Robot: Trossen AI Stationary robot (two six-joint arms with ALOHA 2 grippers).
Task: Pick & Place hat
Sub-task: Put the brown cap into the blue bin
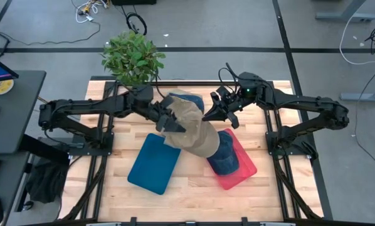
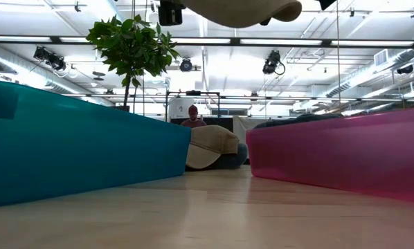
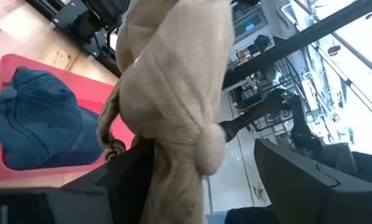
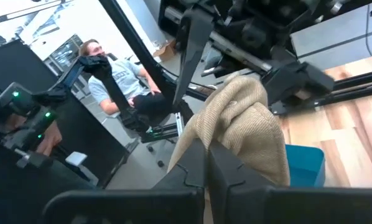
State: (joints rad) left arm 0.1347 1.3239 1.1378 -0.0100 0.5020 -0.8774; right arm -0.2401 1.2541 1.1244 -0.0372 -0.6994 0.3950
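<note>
A tan hat (image 1: 194,129) hangs in the air above the table's middle, between my two grippers; its underside shows at the top of the low view (image 2: 241,10). My right gripper (image 1: 207,117) is shut on the hat's right side. My left gripper (image 1: 173,122) is at the hat's left side, its fingers apart around a bunched part of the hat (image 3: 173,93). A blue hat (image 1: 225,157) lies in a pink tray (image 1: 247,169). Another tan hat (image 2: 210,146) lies on the table near the far edge. My left gripper has a bunched fold of the tan hat (image 3: 176,180) between its open fingers. The fold lies against one finger (image 3: 133,180); a gap shows between it and the other finger (image 3: 292,180). My right gripper pinches a fold of the tan hat's fabric (image 4: 226,134) between its two shut fingers, coming level from the table's right side. The hat is lifted clear of the table and bulges out beyond the fingertips.
A teal tray (image 1: 153,163) lies at the near left, the pink tray at the near right. A potted plant (image 1: 132,58) stands at the far edge. A person (image 4: 111,74) sits beyond the table.
</note>
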